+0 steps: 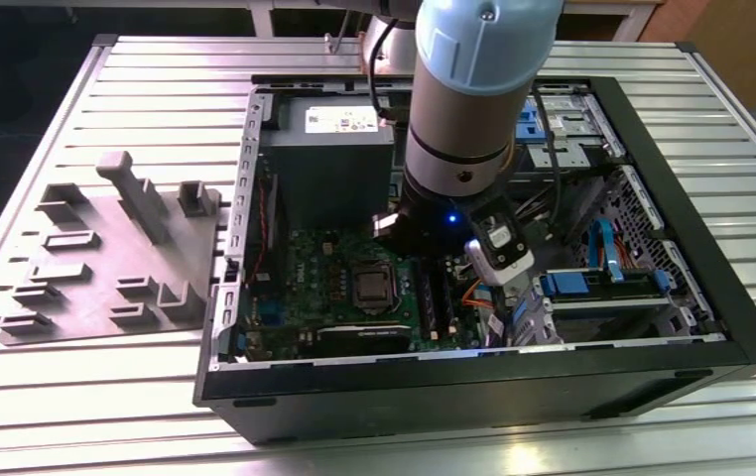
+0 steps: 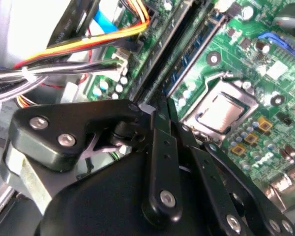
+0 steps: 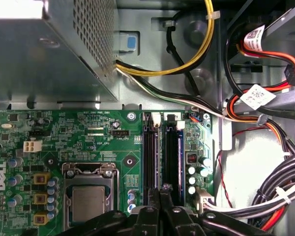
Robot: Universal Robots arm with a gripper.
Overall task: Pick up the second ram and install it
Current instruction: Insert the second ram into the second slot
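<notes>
Hand (image 3: 160, 196) over long black slots (image 3: 150, 157), glossy green motherboard (image 3: 88, 142)

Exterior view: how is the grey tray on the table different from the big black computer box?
The grey tray is low and flat with little blocks sticking up, while the black computer case is tall and deep. The tray is all one grey, but the case holds a green board and cables. The robot arm reaches down into the case, not over the tray. Both sit on the ribbed metal table.
</notes>
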